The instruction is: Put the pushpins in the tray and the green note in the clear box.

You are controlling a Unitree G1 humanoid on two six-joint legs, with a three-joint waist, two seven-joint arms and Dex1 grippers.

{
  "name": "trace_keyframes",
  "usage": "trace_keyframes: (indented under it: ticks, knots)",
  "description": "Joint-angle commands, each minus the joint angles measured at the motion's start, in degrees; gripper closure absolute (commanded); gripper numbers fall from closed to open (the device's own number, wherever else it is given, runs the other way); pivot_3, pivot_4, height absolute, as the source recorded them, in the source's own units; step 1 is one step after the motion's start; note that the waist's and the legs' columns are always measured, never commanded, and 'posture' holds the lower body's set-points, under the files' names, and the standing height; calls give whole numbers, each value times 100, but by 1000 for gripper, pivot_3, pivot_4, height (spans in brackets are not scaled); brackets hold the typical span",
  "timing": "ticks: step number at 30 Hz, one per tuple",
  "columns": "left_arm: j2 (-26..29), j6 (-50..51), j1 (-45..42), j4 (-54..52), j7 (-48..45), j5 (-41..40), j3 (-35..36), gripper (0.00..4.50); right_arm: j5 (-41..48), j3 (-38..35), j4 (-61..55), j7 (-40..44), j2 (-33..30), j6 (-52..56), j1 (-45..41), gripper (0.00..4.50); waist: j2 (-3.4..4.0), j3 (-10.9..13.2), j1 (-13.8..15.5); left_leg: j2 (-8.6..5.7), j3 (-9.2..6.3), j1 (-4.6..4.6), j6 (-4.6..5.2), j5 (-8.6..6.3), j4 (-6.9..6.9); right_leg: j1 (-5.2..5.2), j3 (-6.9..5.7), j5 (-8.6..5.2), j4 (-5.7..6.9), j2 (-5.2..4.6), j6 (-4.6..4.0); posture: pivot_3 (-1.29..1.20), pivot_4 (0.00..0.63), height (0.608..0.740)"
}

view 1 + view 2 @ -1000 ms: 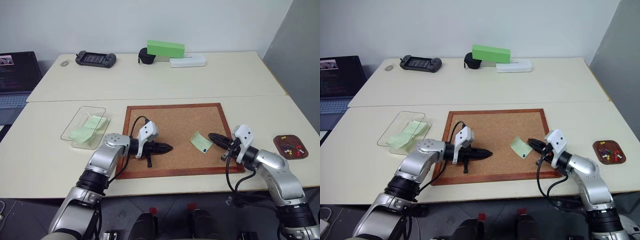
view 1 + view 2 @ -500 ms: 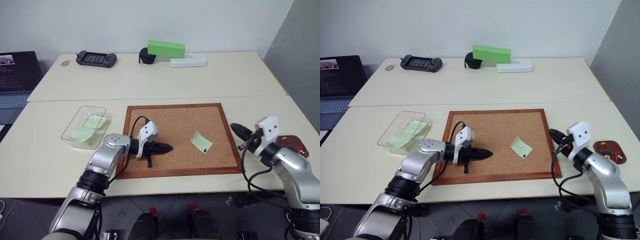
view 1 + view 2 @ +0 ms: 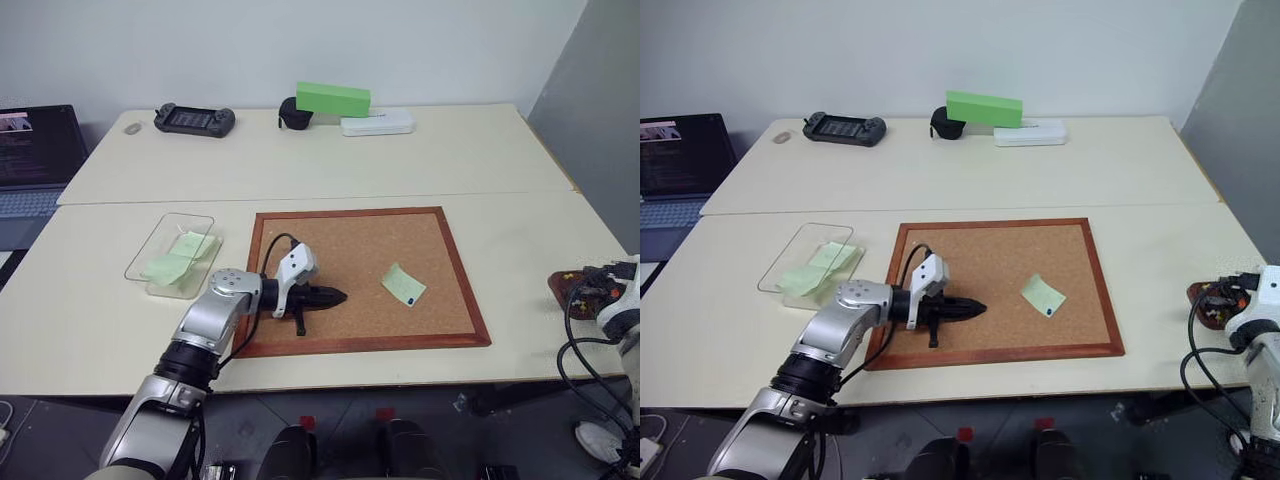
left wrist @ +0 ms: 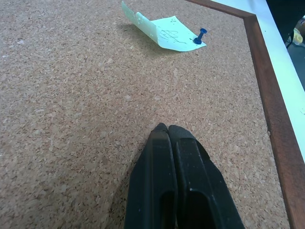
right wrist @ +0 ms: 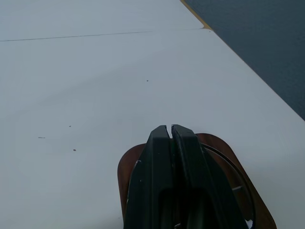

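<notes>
The right end effector point(image 5: 171, 128) is held above the tray point(image 5: 217, 148) at the right edge of the bench point(image 3: 500, 160), fingers pressed together; whether a pushpin is pinched cannot be told. If one is carried, release off-centre could let it bounce over the shallow rim and off the bench edge. The left end effector point(image 4: 167, 128), also pressed together and empty, rests low over the cork board point(image 3: 360, 240), pointing toward the green note point(image 4: 164, 32). This note is fastened by a blue pushpin point(image 4: 198, 36); pulling the note first could tear it. Other green slips lie in the clear box point(image 3: 150, 250).
</notes>
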Motion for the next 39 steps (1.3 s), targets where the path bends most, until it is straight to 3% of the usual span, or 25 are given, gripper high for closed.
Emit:
trace_keyframes:
  ticks: [1, 5, 16, 39]
  knots:
    - [0, -69, -9, 20, -38, 54, -68, 4500, 171, -181, 105, -54, -21, 45, -132, 4459, 0, 0, 0, 0, 0, 0, 0, 0, 0, 0, 0, 0, 0, 0, 0, 0, 150, 740]
    - [6, -77, -9, 28, -50, 56, -69, 4500, 162, -150, 353, -50, -73, -35, -227, 4459, 0, 0, -2, 0, 1, 0, 0, 0, 0, 1, 0, 0, -1, 0, 0, 0, 150, 740]
    - [33, -73, 4, -19, -63, 61, -67, 4500, 28, -54, 781, -34, -155, -290, -398, 2153, 1, 0, -4, 0, 2, 0, 0, 0, 0, 1, 0, 0, -1, 1, 0, 0, 150, 740]
    - [20, -53, -3, -34, -72, 48, -74, 4500, -310, 87, 857, -8, -234, -723, -383, 2153, 1, -1, -5, 0, 2, 0, 0, 0, 0, 1, 0, 0, -1, 1, 0, 0, 150, 740]
